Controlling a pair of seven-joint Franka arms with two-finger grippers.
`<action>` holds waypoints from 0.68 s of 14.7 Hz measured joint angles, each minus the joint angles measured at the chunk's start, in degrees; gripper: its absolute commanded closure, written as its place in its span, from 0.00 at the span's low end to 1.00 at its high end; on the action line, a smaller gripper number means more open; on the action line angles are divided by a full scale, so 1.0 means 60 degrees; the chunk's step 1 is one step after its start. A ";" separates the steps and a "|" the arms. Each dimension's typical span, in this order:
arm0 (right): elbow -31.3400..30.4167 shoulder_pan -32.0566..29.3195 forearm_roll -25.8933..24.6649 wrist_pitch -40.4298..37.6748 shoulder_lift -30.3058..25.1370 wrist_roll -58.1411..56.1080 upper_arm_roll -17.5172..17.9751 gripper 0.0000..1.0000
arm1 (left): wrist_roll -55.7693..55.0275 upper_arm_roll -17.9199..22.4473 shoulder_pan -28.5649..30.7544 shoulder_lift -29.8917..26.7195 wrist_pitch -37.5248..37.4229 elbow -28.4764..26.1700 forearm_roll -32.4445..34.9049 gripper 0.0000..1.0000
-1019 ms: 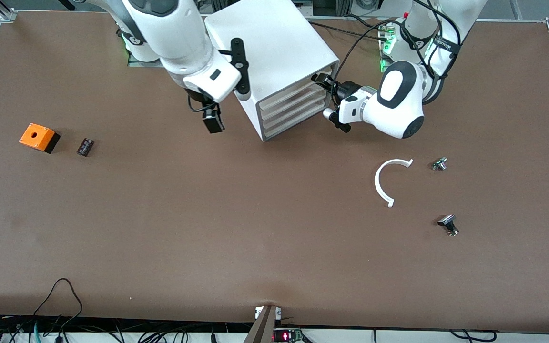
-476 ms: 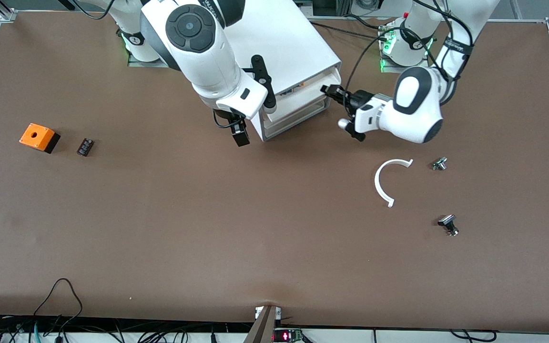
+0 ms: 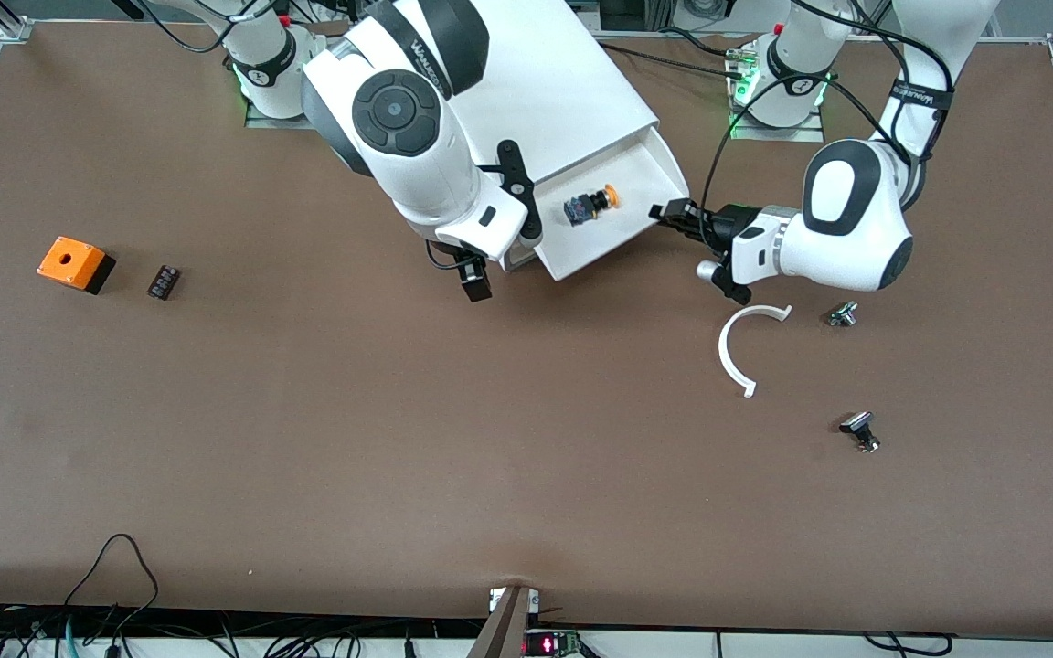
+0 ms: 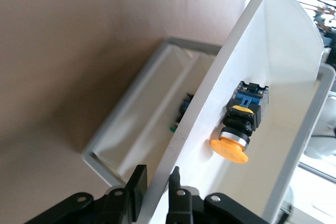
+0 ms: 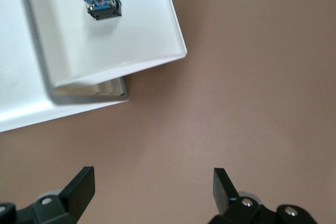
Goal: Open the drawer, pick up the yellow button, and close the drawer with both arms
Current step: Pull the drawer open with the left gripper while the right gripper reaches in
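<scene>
The button (image 3: 592, 205) lies on its side in the pulled-out drawer (image 3: 636, 187), the top one of the white cabinet (image 3: 536, 82). The left hand (image 3: 673, 216) is pinching the drawer's front edge at its corner toward the left arm's end of the bench (image 3: 398, 439). The right hand (image 3: 476, 279), fingers spread wide, hangs over the bench just beside the cabinet's lower corner.

The counter (image 3: 398, 439) was seen as plain brown. The cabinet (image 3: 563, 82) and drawer (image 3: 622, 224) were shown white, the arms white with black joints. The button (image 3: 592, 203) was marked by an orange cap, black body and blue base. An orange box (image 3: 69, 260) on black was noted.
</scene>
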 measured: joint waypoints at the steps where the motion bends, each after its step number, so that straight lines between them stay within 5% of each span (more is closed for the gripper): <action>1: 0.0033 0.0151 0.0007 0.0301 0.0069 0.0000 0.0018 0.00 | 0.0000 0.0070 0.0008 0.0000 0.0053 0.0098 0.0070 1.00; 4: 0.0112 0.0712 0.0008 0.0758 0.0125 0.0033 0.0034 0.00 | -0.0006 0.0167 0.0022 0.0005 0.0147 0.0285 0.0239 1.00; 5: 0.0138 0.0874 0.0008 0.0766 0.0125 0.0051 0.0038 0.00 | -0.0020 0.0171 0.0022 0.0008 0.0184 0.0360 0.0356 0.74; 6: 0.0155 0.1025 0.0008 0.0766 0.0124 0.0065 0.0040 0.00 | -0.0045 0.0182 0.0023 0.0009 0.0210 0.0449 0.0467 0.01; 10: 0.0160 0.1392 0.0008 0.0945 0.0249 0.0118 0.0040 0.00 | -0.0343 0.0289 0.0112 0.0014 0.0583 0.0577 0.0718 0.00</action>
